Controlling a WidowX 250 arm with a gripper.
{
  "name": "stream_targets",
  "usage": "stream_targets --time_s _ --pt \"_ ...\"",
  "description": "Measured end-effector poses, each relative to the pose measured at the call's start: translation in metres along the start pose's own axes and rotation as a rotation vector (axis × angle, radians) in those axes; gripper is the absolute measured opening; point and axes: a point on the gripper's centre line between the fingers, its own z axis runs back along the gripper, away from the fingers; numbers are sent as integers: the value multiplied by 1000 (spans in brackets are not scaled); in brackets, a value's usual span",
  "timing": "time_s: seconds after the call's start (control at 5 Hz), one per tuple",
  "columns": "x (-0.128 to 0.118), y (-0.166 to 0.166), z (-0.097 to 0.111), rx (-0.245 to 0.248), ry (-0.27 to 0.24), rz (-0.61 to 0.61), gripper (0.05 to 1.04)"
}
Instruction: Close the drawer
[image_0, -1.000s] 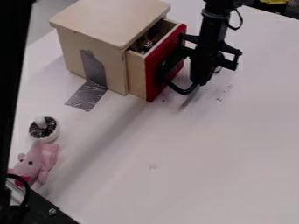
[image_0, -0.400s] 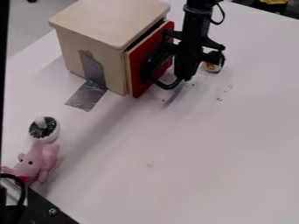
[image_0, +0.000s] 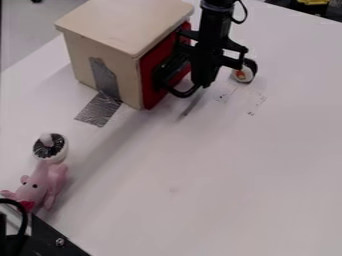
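Jaws of the black gripper (image_0: 202, 81) hang downward; how far apart they stand, and whether they grip anything, cannot be told. Red drawer front (image_0: 152, 56) lies immediately to their left in the camera view, upright, seemingly flush with the wooden cabinet (image_0: 123, 65). Any remaining push should run square to that front, into the cabinet.
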Motion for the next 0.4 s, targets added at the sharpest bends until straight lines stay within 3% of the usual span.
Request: stream_targets --time_s 0.2,0.4 --pt "-4 0 0 -2 6 0 117" --pt "-10 1 -3 -13 36 40 307"
